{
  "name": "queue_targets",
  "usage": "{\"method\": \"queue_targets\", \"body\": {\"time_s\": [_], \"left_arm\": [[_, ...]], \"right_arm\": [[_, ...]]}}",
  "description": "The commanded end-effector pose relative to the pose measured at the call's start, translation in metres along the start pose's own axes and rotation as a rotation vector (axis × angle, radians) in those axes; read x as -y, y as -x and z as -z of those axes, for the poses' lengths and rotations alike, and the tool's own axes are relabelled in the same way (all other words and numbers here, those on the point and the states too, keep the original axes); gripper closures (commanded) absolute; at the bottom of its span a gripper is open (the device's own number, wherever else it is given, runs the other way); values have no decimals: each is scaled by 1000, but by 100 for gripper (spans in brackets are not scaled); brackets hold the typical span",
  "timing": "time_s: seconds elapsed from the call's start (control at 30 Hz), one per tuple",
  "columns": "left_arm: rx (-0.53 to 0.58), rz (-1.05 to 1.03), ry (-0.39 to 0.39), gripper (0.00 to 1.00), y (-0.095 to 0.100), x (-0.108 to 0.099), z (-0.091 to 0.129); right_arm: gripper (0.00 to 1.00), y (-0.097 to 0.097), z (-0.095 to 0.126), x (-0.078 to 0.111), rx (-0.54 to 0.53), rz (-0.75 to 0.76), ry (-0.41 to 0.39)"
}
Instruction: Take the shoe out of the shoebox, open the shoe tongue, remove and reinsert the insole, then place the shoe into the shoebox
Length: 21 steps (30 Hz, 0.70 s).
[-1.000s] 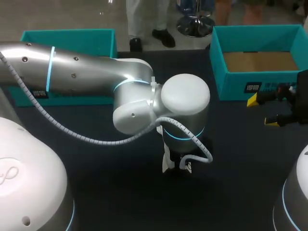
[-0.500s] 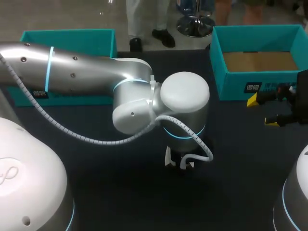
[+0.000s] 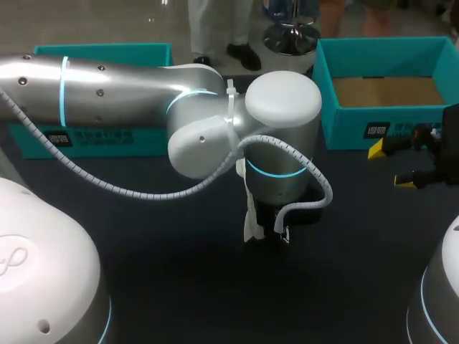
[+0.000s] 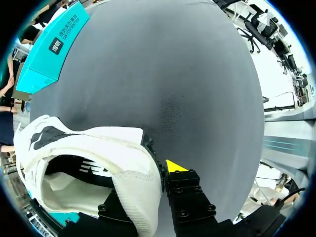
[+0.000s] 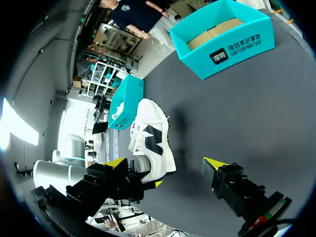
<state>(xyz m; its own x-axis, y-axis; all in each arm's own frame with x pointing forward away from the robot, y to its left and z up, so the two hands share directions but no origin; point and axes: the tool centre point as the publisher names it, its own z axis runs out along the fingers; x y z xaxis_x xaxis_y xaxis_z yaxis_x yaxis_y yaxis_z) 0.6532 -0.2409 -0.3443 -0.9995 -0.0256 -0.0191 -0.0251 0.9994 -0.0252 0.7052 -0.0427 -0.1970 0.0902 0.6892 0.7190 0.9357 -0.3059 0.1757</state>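
Two arms work over this dark desk (image 3: 179, 287), and we begin with what lies nearest us. Our left arm (image 3: 107, 86) comes in from the left edge and bends down over the middle of the desk, with a grey ribbed cable (image 3: 129, 195) looping beneath it. The left hand (image 4: 150, 185) is clamped on the heel of the white sneaker (image 4: 94, 145). One yellow fingertip (image 4: 174, 165) presses against the outside of the heel, while the other finger goes down into the shoe's opening, where its tip is hidden. The sneaker has a black mark on its side, its opening faces up toward the wrist, and its toe points away from the hand. From the head view only small white parts of it show under the wrist. Its sole hangs just above the desk.

Farther out, near the right edge and well apart from the sneaker, our right hand (image 5: 165, 163) has its two yellow-tipped fingers spread wide and grips nothing.

At the far right corner sits the teal shoebox (image 3: 358, 130), open at the top, with a brown cardboard floor inside; the sneaker is outside it. At the far left corner a second teal box (image 3: 100, 136) stands partly behind the left arm. It is an open box, not the lid.
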Motion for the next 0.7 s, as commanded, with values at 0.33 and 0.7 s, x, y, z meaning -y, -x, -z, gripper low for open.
{"method": "queue_targets", "body": {"time_s": [0.33,0.7], "left_arm": [[-10,23,-13,100,2,-10,66],[-7,19,-1,100,0,-4,126]], "right_arm": [[0,0,0,1,2,-1,1],[0,0,0,1,2,-1,1]]}}
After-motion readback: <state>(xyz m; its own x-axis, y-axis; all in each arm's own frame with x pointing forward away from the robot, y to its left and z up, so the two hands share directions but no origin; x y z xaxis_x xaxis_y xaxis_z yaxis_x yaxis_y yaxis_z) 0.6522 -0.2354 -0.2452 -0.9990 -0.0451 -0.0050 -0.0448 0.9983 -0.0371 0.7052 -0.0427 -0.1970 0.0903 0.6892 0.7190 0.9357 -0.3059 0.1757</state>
